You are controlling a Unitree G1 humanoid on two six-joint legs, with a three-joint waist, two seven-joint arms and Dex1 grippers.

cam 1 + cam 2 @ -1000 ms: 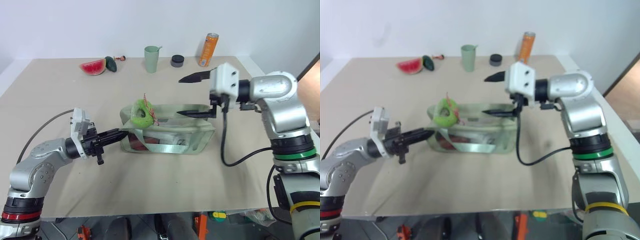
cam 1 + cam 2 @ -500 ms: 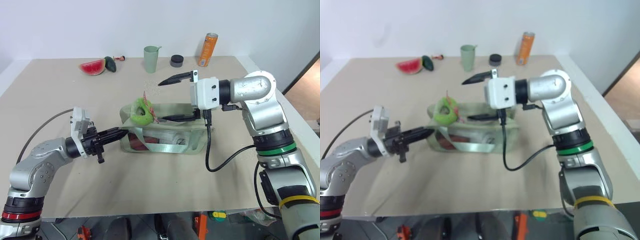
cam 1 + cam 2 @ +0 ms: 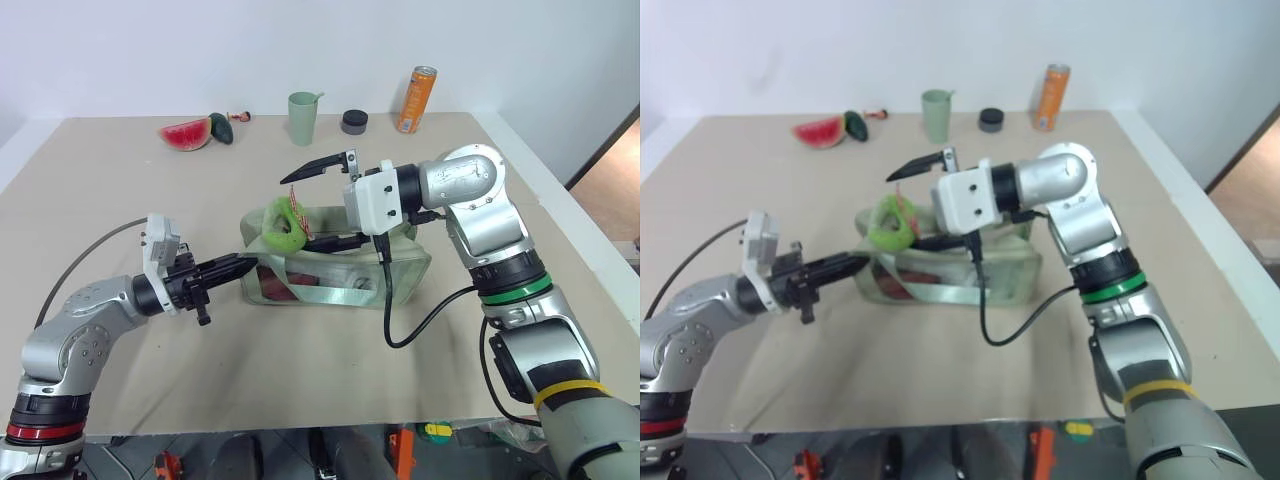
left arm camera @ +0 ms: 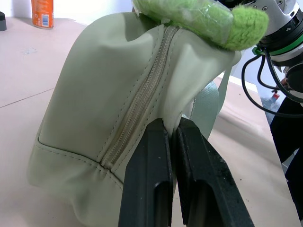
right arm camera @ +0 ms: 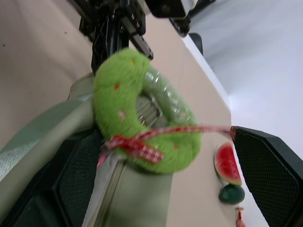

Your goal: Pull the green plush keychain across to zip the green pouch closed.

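Note:
The green pouch (image 3: 350, 278) lies at the middle of the table, its zipper (image 4: 142, 90) running up over its left end. On top of that end sits the green plush keychain (image 3: 281, 226), a lime fuzzy ring with a red checked ribbon (image 5: 142, 144). My left gripper (image 3: 243, 266) is shut on a fold of the pouch's left end (image 4: 171, 125). My right gripper (image 3: 298, 212) comes in from the right, open wide. One finger is above the keychain and the other is low along the pouch top. In the right wrist view the keychain (image 5: 137, 113) lies between the fingers, apart from both.
Along the table's back edge stand a watermelon slice toy (image 3: 186, 134), a dark green avocado toy (image 3: 221, 127), a sage cup (image 3: 303, 118), a small black lid (image 3: 354, 122) and an orange can (image 3: 417, 100). Bare tabletop lies in front of the pouch.
My right gripper has swung left along the pouch and rolled, staying open, so its fingers now flank the keychain. The left gripper and pouch have not moved.

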